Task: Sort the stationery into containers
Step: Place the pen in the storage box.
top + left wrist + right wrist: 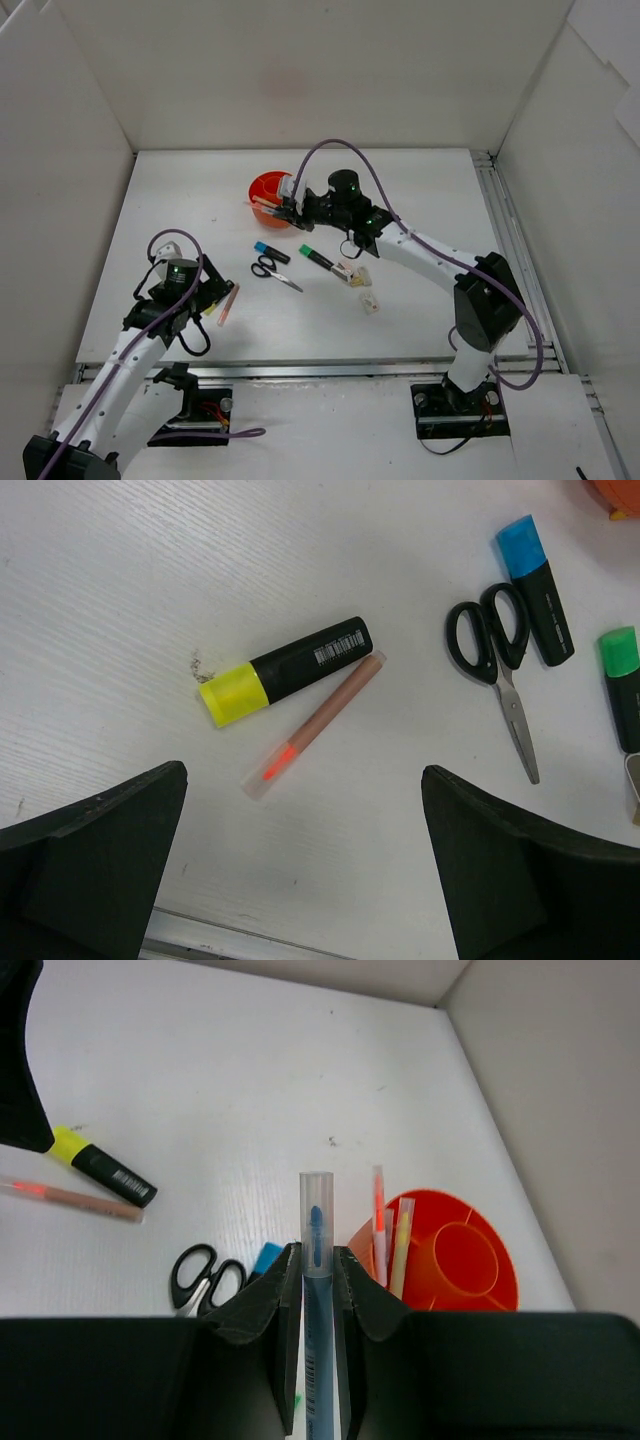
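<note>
On your white table (420,200), walled by white panels (300,70), your right gripper (318,1260) clamps a blue pen (317,1210) while your left gripper (302,780) gapes wide, empty.

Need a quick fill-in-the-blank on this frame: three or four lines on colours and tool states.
1. The right tool is shut on a thin pen whose colour is ____.
2. The left tool hangs ____ above the yellow highlighter and the pink pen.
3. The scissors have ____ handles.
4. Two pens lean inside the organiser, which is ____.

Missing words: blue; open; black; orange.
</note>
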Controlling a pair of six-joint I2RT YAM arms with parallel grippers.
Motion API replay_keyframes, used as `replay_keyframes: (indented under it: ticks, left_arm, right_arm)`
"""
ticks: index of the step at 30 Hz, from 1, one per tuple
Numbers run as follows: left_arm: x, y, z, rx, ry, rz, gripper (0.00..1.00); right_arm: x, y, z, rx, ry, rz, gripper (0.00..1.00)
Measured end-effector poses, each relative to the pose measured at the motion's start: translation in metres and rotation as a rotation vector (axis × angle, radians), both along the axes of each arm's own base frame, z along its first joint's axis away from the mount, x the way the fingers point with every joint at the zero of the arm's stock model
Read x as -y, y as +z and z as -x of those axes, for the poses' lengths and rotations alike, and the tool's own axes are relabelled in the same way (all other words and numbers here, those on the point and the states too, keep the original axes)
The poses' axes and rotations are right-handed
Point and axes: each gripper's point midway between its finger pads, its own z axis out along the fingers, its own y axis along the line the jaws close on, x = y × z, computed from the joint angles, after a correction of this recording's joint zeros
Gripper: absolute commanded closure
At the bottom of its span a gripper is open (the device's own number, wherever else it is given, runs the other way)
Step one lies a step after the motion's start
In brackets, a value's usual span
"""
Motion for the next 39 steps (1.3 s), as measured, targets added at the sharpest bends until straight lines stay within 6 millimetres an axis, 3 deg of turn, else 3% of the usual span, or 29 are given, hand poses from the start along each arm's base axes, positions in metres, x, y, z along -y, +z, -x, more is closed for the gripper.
replay_keyframes:
  ticks: [3, 9, 22, 30, 34, 37, 39]
  left_arm:
    - [0.002, -0.002, 0.0, -0.009, -0.006, 0.004, 0.0]
    - [0.004, -0.014, 0.001, -0.068, -0.015, 0.011, 0.01]
    - [0.007, -0.02, 0.003, -0.1, -0.025, 0.024, 0.0]
    - [0.006, -0.021, 0.003, -0.109, -0.022, 0.027, 0.01]
    - [0.005, -0.025, 0.004, -0.128, -0.019, 0.023, 0.0]
    - [0.005, -0.028, 0.004, -0.142, -0.019, 0.019, 0.01]
    - [0.005, -0.029, 0.005, -0.148, -0.018, 0.018, 0.0]
  right_arm:
    - [-0.009, 0.008, -0.011, 0.019, 0.075, -0.039, 0.99]
    - [-0.03, 0.004, -0.039, -0.011, 0.189, -0.118, 1.0]
    - [-0.062, -0.039, -0.099, -0.074, 0.23, -0.197, 0.97]
    - [-0.064, -0.067, -0.114, -0.112, 0.22, -0.196, 0.96]
    - [-0.061, -0.068, -0.119, -0.109, 0.212, -0.197, 0.93]
    - [-0.058, -0.066, -0.122, -0.1, 0.217, -0.202, 0.87]
    - [-0.057, -0.065, -0.121, -0.097, 0.227, -0.202, 0.76]
